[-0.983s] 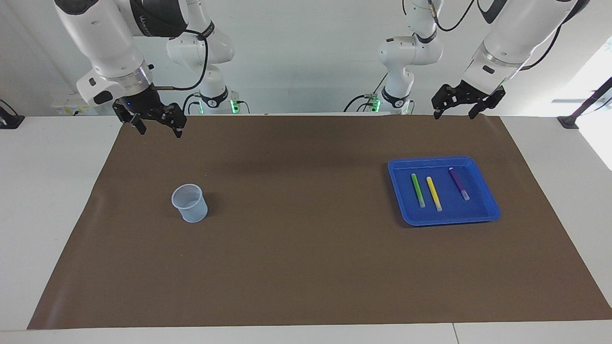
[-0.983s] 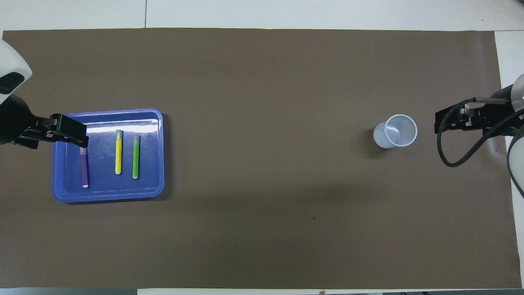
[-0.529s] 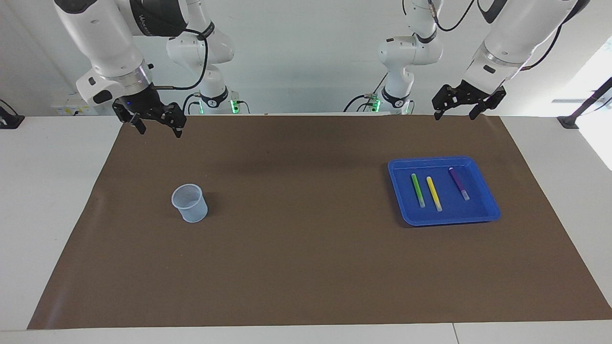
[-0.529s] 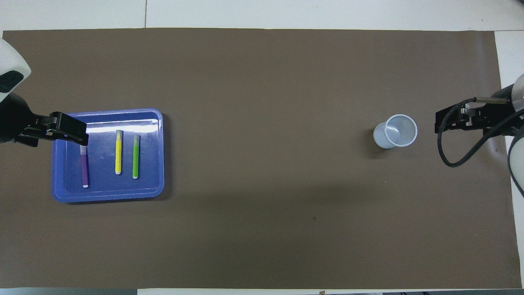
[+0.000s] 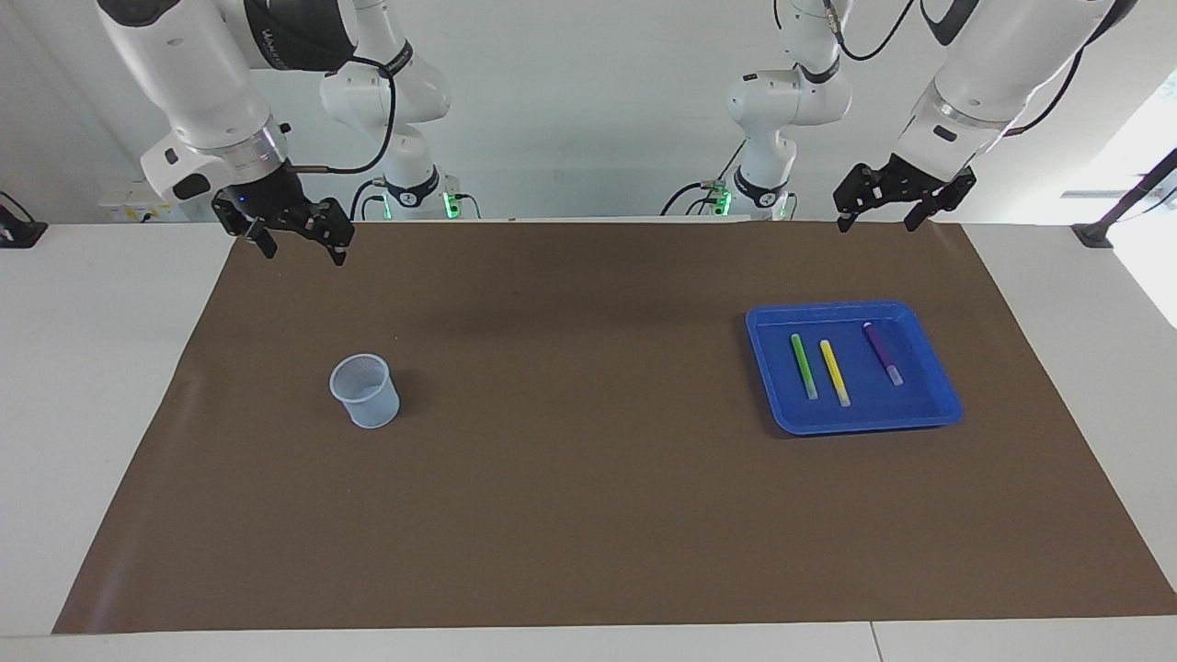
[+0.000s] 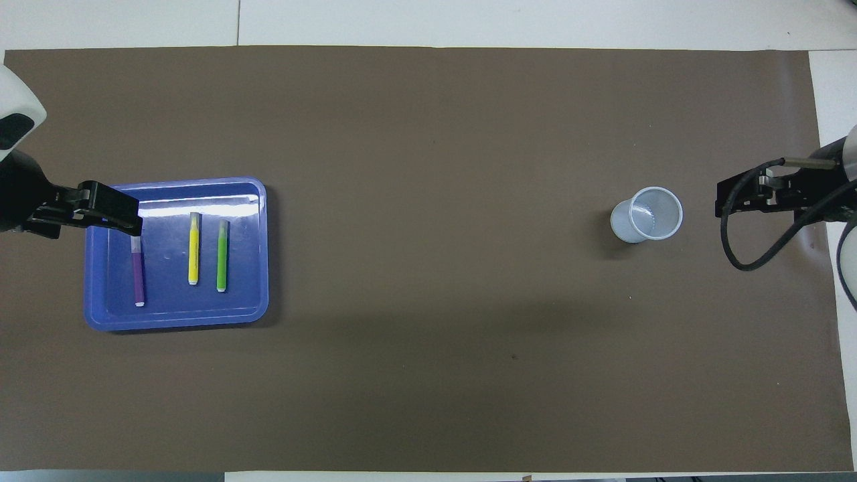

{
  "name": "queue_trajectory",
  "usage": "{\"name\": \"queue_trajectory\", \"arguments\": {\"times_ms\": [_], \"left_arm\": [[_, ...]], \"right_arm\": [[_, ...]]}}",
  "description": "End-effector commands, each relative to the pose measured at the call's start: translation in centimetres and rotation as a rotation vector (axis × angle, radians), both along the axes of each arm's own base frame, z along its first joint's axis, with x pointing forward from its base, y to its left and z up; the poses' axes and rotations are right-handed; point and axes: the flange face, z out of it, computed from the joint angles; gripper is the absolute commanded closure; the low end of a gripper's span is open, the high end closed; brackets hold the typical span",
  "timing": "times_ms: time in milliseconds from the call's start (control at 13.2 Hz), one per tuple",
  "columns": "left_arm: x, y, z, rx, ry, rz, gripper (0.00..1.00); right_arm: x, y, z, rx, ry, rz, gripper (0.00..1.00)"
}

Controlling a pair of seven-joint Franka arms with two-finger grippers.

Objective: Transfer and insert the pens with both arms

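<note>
Three pens lie side by side in a blue tray [image 5: 864, 423] toward the left arm's end of the table: green [image 5: 804, 365], yellow [image 5: 834, 372] and purple [image 5: 882, 353]. From overhead the tray [image 6: 174, 320] shows the green pen [image 6: 221, 256], the yellow pen [image 6: 193, 248] and the purple pen [image 6: 138, 276]. My left gripper [image 5: 875, 223] [image 6: 100, 217] hangs open and empty, high up by the tray's end of the mat. My right gripper [image 5: 306, 254] [image 6: 730, 201] is open, empty and raised by the mat's edge at its own end.
A pale translucent cup [image 5: 366, 391] [image 6: 646, 214] stands upright on the brown mat [image 5: 588, 506] toward the right arm's end. A thin black angled pole [image 5: 1122, 202] is fixed at the table corner by the left arm.
Both grippers have barely moved. Pens, tray and cup have not moved.
</note>
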Motion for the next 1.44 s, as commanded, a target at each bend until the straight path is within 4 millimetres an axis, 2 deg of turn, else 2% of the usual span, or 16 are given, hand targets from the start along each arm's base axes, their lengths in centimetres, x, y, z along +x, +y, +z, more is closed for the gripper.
{"name": "queue_trajectory", "arguments": {"times_ms": [0,151,227,529,681,908,1059,1210,1361], "left_arm": [[-0.3,0.2,-0.4,0.008,-0.004,0.002,0.00],[-0.8,0.3,-1.0,0.012,-0.007,0.012,0.00],[-1.2,1.1,-1.8,0.013,-0.019,0.025,0.00],[-2.0,6.6,-7.3,0.015,-0.026,0.066,0.00],[-1.6,8.9,-11.0,0.009,-0.021,0.046,0.00],[-1.6,12.2,-19.6,-0.006,-0.025,-0.014,0.00],[-0.7,14.6,-24.0,-0.022,-0.025,-0.051,0.00],[0.0,16.0,-26.6,-0.025,-0.032,-0.026,0.00],[-0.1,16.6,-28.0,-0.026,-0.035,-0.016,0.00]], "right_arm": [[-0.2,0.2,0.1,0.007,-0.005,-0.008,0.00],[-0.2,0.2,0.1,0.007,-0.007,-0.008,0.00],[-0.2,0.2,0.1,0.007,-0.005,-0.008,0.00],[-0.2,0.2,0.1,0.006,-0.004,-0.009,0.00],[-0.3,0.0,0.0,0.006,0.000,-0.014,0.00],[-0.3,-0.2,0.0,0.006,0.000,-0.017,0.00],[-0.3,-0.2,0.0,0.006,0.000,-0.017,0.00],[-0.3,-0.2,0.0,0.006,0.000,-0.017,0.00],[-0.3,-0.2,0.0,0.006,0.001,-0.017,0.00]]}}
